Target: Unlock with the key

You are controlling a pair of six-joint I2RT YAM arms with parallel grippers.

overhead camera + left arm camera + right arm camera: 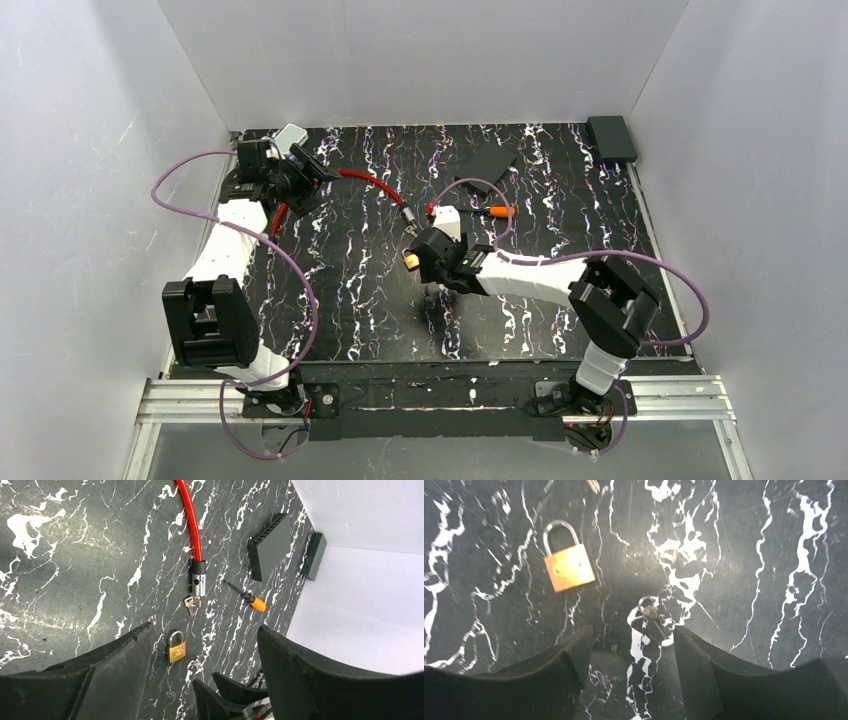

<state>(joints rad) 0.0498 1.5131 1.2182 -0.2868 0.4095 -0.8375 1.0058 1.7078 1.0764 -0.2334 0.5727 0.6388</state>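
Note:
The key (652, 616), tiny and silvery on a small ring, lies flat on the black marbled table just ahead of my right gripper (633, 630). That gripper is open, pointing down, with nothing between its fingers. The small brass padlock (569, 568) lies shut to the key's upper left, apart from it. In the top view the padlock (411, 259) sits beside the right gripper (432, 280). My left gripper (315, 165) hangs open and empty at the far left, and its wrist view looks across at the padlock (176, 648) and the key (196, 663).
A red cable lock (193, 525) ends in a black and silver plug (198, 580), with another small bunch of keys (191, 604) next to it. An orange-handled screwdriver (251, 599), a flat black plate (487, 160) and a black box (611, 138) lie toward the back right.

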